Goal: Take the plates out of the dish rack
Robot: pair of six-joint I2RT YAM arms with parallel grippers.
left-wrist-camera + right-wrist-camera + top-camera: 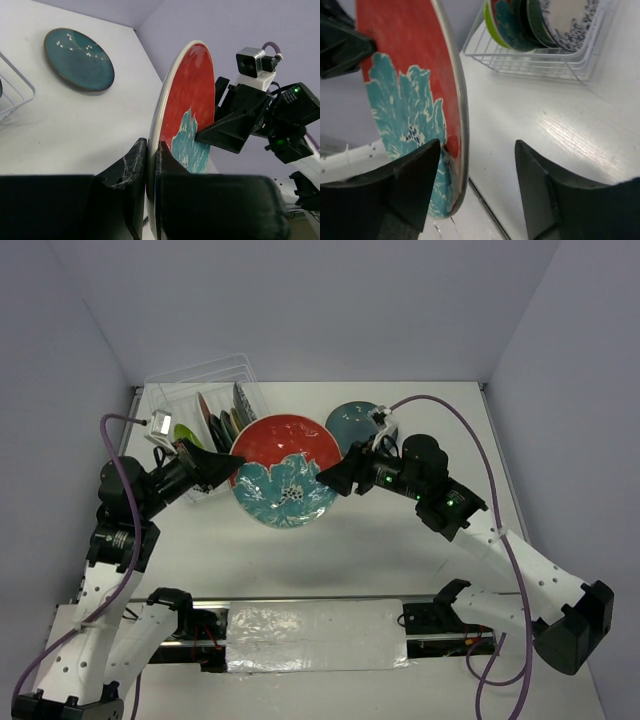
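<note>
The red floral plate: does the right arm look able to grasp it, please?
Probably yes: the right gripper is open astride the red floral plate, whose opposite edge the left gripper holds.

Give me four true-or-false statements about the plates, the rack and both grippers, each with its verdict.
1. The left gripper is clamped on the rim of the red floral plate. True.
2. The right gripper is shut tight on that plate. False: its jaws stand apart, straddling the plate's opposite rim.
3. The dish rack is empty. False: several plates stand on edge in it.
4. A teal plate lies flat on the table. True.
</note>
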